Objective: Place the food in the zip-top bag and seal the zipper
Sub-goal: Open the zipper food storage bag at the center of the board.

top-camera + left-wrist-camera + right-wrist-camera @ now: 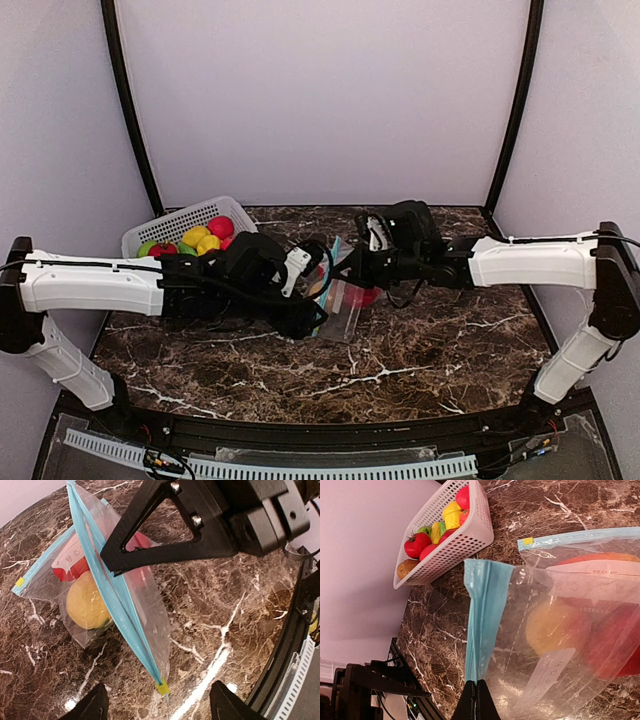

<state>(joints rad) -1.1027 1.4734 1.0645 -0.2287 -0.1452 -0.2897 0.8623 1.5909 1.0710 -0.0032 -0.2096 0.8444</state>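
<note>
Counter: dark marbled counter (430, 350) inside pale walls; we see all the task's things on it.
Basket: white lattice basket (140, 238) at the back left, with loose toy fruits and vegetables (205, 238) in red, yellow, green and one brown. We judge there is no more to load.
Left end effector: the left end effector (160, 707) sits low over the counter at the bag's near corner, its jaws wide apart with the yellow tab between them. We think it is free to run along the zipper.
Zip-top bag: the zip-top bag (145, 615) is at the centre, between both arms, raised by its top edge so that its load sags downward.
Bagged food: a yellow piece (87, 605) and a red piece (70, 570) lie low inside, against the counter.
Zipper: the blue zipper strip (482, 610) stands slanted, with a yellow tab (161, 686) at its near end. We cannot tell whether it is sealed all along.
Right end effector: the right end effector (477, 700) is clamped tight on the zipper strip; it keeps the mouth up, so we expect nothing to roll out.
</note>
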